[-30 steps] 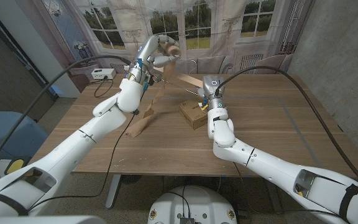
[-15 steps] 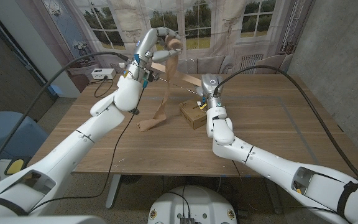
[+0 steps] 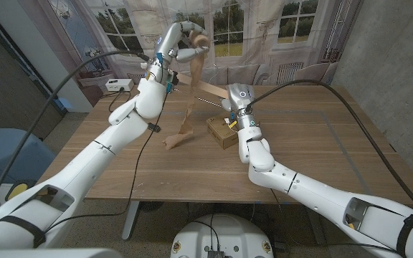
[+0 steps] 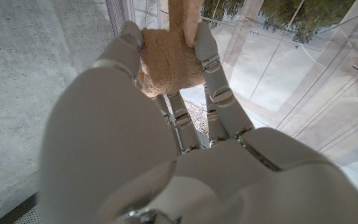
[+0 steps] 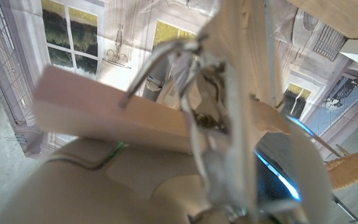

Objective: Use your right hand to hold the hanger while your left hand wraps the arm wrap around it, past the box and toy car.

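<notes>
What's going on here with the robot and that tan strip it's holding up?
The robot is holding up a tan arm wrap beside a wooden hanger. Its left hand is raised high above the wooden table, gripping the rolled end of the wrap, and the loose strip hangs down to the tabletop. The right hand holds the hanger up over a cardboard box near the table's middle. The strip runs past the hanger's near end and hangs loose.
</notes>
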Robot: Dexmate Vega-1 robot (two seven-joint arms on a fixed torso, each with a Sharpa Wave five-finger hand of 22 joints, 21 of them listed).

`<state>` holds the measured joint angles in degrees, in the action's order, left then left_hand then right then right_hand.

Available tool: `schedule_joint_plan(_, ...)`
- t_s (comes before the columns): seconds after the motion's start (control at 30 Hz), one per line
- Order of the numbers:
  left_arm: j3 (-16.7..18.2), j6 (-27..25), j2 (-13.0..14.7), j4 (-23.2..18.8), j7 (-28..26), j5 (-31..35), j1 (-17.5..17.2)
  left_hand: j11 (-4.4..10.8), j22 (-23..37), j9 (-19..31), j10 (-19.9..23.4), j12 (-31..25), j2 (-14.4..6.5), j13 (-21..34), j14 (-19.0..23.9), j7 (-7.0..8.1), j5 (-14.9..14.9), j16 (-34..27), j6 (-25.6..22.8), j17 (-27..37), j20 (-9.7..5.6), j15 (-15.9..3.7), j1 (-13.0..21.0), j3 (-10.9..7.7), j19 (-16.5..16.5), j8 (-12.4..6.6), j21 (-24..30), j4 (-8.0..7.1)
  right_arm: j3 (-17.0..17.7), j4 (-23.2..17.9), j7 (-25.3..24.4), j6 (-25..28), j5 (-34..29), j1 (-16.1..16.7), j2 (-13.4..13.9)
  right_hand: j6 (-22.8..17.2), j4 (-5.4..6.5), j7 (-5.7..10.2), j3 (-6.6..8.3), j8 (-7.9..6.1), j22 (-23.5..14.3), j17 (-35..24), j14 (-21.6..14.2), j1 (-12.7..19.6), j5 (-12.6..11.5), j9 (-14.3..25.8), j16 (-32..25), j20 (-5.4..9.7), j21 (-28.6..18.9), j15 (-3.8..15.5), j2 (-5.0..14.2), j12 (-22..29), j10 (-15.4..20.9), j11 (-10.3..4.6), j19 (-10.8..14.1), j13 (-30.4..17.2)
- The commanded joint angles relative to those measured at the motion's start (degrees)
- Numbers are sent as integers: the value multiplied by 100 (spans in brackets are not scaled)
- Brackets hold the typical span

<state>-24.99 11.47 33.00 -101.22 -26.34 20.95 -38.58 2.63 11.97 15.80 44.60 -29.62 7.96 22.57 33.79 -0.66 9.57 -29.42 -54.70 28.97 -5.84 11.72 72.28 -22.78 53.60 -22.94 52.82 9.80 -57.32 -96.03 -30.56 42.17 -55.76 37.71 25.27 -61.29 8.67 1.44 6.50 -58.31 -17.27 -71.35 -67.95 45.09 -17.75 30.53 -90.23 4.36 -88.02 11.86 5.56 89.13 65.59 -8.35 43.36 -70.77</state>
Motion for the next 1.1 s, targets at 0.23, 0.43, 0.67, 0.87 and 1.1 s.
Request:
schedule_joint_plan(0.23,-182,-428,-209,249,-131,214,508,-200,-8,21,273,41,-1336,1278,2479,-451,33,40,-533,803,-658,-2203,1340,-27,-251,29,118,-45,87,-173,-639,-878,-391,236,163,22,28,-22,35,-77,-17,-16,-2,59,9,3,-8,357,-56,22,402,46,50,-40,-50,-10)
schedule_joint_plan(0.43,-258,-646,-263,331,-143,286,726,-198,-21,9,297,62,-1327,1281,2489,-458,35,57,-552,814,-655,-2203,1347,-31,-270,48,166,-41,91,-100,-686,-1081,-484,254,126,19,33,-33,40,-98,-3,-16,5,45,8,-17,-7,365,-60,22,402,44,41,-45,-43,-11)
schedule_joint_plan(0.67,-373,-795,-284,382,-119,363,954,-193,-34,2,313,75,-1321,1300,2528,-460,38,63,-560,823,-654,-2204,1351,-38,-289,66,212,-40,121,2,-642,-1196,-520,250,66,29,31,-14,43,-116,-5,-16,5,35,9,-36,-8,364,-67,23,393,46,45,-39,-56,-10)
schedule_joint_plan(0.87,-513,-961,-326,396,-178,611,1180,-205,-43,2,325,104,-1318,1292,2518,-463,39,85,-572,833,-653,-2214,1352,-42,-302,78,254,-41,125,113,-632,-1299,-507,234,17,34,29,-14,48,-141,-16,-16,6,27,8,-48,-9,373,-79,23,390,45,40,-38,-62,-10)
schedule_joint_plan(1.1,-644,-1180,-377,404,-210,833,1396,-199,-54,8,318,125,-1314,1320,2523,-462,39,107,-568,846,-653,-2215,1352,-48,-326,100,307,-43,151,174,-710,-1406,-466,238,-1,55,28,-21,54,-180,-19,-17,8,16,6,-43,-9,370,-84,23,385,48,50,-36,-71,-10)
